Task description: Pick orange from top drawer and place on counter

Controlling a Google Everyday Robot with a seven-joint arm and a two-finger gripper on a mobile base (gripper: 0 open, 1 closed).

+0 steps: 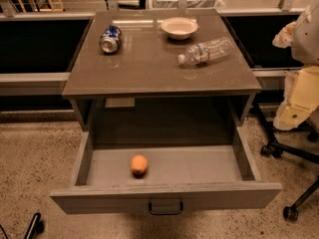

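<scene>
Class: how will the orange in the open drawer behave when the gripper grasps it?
Rounded, the orange probably rolls on the flat floor of the top drawer if nudged. It looks small, so likely light. The gripper sits at the right edge, beside the counter.

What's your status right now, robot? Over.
Gripper at far right, beside counter, away from orange. Orange loose in open top drawer, left of centre. Nothing blocking it.

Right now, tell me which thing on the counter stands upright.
The bowl, at the back; the can and bottle lie on their sides. The gripper hangs right of the counter.
</scene>
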